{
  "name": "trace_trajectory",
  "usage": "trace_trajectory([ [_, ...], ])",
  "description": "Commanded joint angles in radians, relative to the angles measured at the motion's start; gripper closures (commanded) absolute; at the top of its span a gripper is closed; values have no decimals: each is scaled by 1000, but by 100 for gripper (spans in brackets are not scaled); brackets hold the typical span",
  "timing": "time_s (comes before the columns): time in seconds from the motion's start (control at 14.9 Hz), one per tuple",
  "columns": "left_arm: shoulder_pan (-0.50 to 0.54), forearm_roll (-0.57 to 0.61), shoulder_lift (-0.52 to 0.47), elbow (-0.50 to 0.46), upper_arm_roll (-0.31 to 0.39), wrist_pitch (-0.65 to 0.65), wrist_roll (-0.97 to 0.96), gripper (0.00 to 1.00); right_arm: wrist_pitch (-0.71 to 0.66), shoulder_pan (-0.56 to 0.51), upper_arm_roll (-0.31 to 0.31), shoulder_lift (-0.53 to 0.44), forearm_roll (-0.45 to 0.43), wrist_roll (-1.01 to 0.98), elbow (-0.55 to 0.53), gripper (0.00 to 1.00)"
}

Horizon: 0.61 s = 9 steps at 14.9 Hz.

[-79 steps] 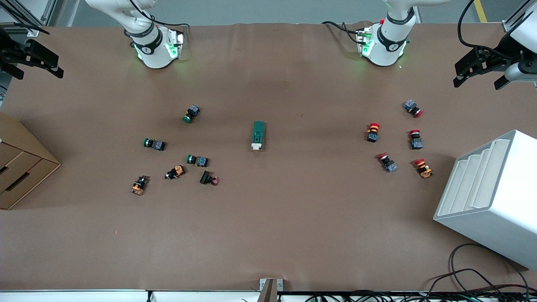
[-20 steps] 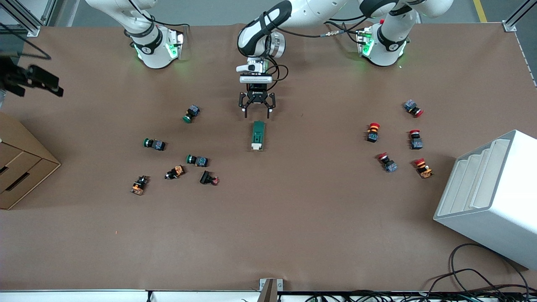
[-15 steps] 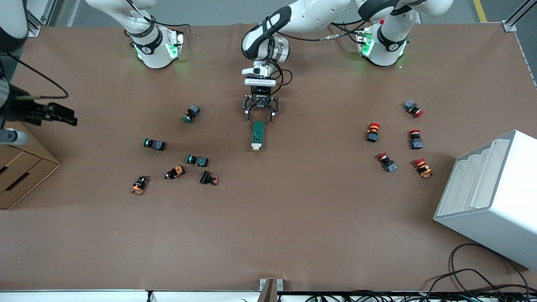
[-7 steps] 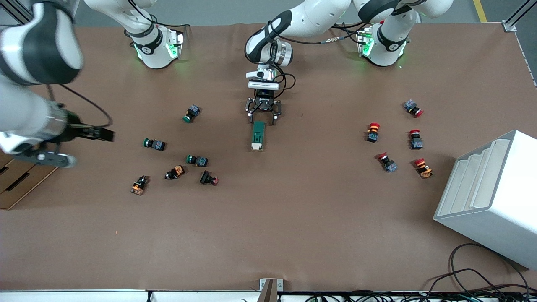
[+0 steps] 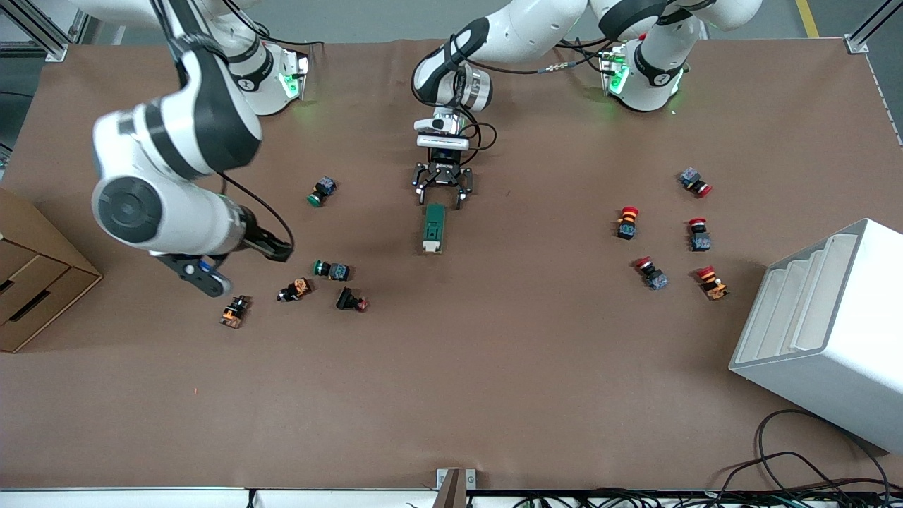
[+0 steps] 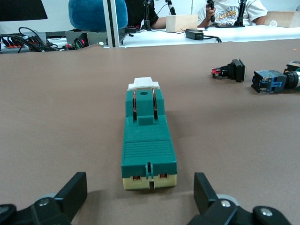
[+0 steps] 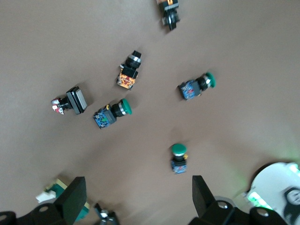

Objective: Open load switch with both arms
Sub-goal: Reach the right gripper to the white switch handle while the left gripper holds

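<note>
Since half a second ago, your right gripper (image 5: 271,248) has swung in over the push buttons (image 5: 331,269), spread and empty. Left gripper (image 5: 442,192) hovers spread at the load switch's (image 5: 434,227) 12 o'clock end; neither holds it yet.

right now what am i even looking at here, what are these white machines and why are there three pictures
These are two white robot arms bolted to a brown table, each ending in a black two-finger gripper. The big picture looks down from a high camera facing them; the other two come from small cameras on each arm's wrist.

The left gripper is low at the end of the load switch, a dark-green block with a white piece at its end nearer the front camera. Its fingers are open, one on each side of the switch's end, and hold nothing. The right gripper is up in the air over a scatter of push buttons, also open and empty.

More red-capped buttons lie toward the left arm's end, beside a white stepped box. A cardboard box sits at the right arm's end.
</note>
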Motion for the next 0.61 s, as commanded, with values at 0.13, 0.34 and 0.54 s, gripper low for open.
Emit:
trace_trajectory([
  [0.13, -4, 13, 22, 11, 5, -14, -11, 0, 74, 125, -7, 134, 15, 373, 32, 0],
  [0.34, -6, 10, 23, 10, 5, -15, -12, 0, 76, 200, -7, 258, 16, 600, 121, 0],
  [0.54, -6, 7, 23, 10, 4, -15, -14, 0, 123, 244, -7, 334, 18, 743, 160, 0],
])
